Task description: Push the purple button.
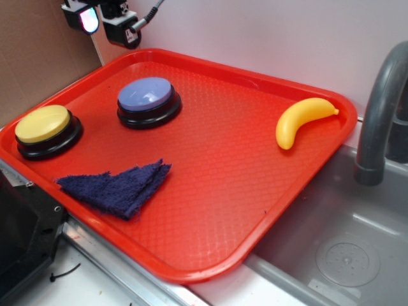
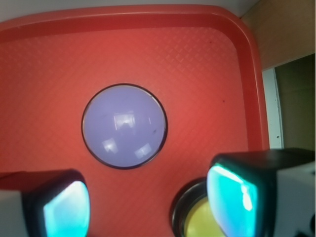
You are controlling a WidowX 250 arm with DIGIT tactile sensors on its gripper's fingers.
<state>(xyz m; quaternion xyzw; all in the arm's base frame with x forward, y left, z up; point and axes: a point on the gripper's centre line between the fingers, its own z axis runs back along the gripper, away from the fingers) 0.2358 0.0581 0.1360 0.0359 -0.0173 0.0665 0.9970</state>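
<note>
The purple button (image 1: 145, 95) stands on the red tray (image 1: 223, 172) at its back left, lavender dome on a black base. My gripper (image 1: 107, 25) hangs high above the tray's back left corner, well clear of the button. In the wrist view the purple button (image 2: 124, 126) lies in the middle, ahead of my gripper (image 2: 148, 205). The two cyan fingertips (image 2: 66, 210) stand wide apart with tray and part of the yellow button showing between them, so the gripper is open.
A yellow button (image 1: 43, 124) sits at the tray's left edge, partly behind my right finger in the wrist view (image 2: 202, 222). A dark blue cloth (image 1: 118, 185) lies in front, a toy banana (image 1: 299, 121) at the right. A grey sink (image 1: 344, 248) and faucet (image 1: 382, 108) flank the tray.
</note>
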